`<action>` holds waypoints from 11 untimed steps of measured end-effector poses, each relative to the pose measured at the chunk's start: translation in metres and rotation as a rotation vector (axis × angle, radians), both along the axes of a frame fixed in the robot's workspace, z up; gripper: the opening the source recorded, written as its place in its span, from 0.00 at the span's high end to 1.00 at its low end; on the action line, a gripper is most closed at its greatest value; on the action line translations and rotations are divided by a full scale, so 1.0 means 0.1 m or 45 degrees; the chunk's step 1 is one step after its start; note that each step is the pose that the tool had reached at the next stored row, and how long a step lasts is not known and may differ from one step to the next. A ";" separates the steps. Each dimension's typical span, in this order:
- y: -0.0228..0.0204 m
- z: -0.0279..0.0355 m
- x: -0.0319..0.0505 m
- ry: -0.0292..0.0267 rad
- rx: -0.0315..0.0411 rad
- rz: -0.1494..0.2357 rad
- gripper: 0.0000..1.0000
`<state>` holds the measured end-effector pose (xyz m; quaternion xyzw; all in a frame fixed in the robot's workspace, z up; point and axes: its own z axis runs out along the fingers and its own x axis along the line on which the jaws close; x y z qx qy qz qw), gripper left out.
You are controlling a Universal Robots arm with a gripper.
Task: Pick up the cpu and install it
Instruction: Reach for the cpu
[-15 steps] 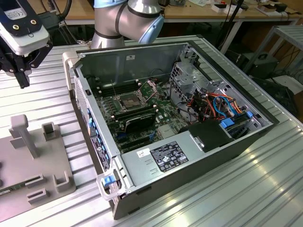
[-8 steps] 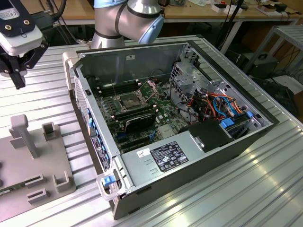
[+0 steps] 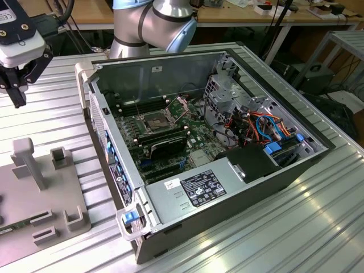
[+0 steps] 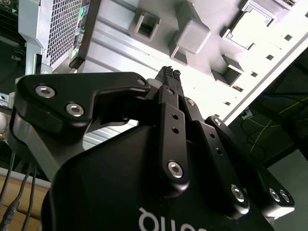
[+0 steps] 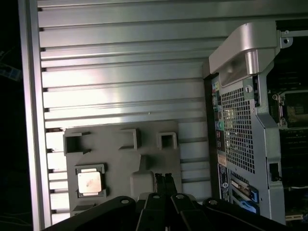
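While the arm (image 3: 153, 23) hangs over the grey tray (image 3: 23, 193) beside the computer case (image 3: 227, 187), its gripper (image 3: 19, 98) points down, clenched and empty, above the cpu (image 5: 89, 182).

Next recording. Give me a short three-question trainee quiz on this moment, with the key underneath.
1. Multiple choice: where does the cpu lie?
A) in the motherboard socket
B) in a recess of the grey fixture plate
C) between the jaws

2. True or false: the gripper is down inside the open computer case.

3. Fill in: in both wrist views the jaws stand ____ (open or shut).

Key
1. B.
2. False. It hangs outside the case, over the fixture plate.
3. Shut, with nothing between them.
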<state>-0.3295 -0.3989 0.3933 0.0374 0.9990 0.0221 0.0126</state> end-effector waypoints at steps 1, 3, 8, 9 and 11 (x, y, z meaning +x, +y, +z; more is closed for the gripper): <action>0.000 0.000 -0.015 0.0000 0.0000 0.000 0.89; 0.000 0.000 -0.038 0.0000 0.0000 0.000 0.89; 0.000 0.000 -0.112 0.0000 -0.0001 0.000 0.89; 0.000 0.000 -0.121 0.0000 -0.0001 0.000 0.89; 0.000 0.000 -0.149 0.0000 -0.0001 0.000 0.89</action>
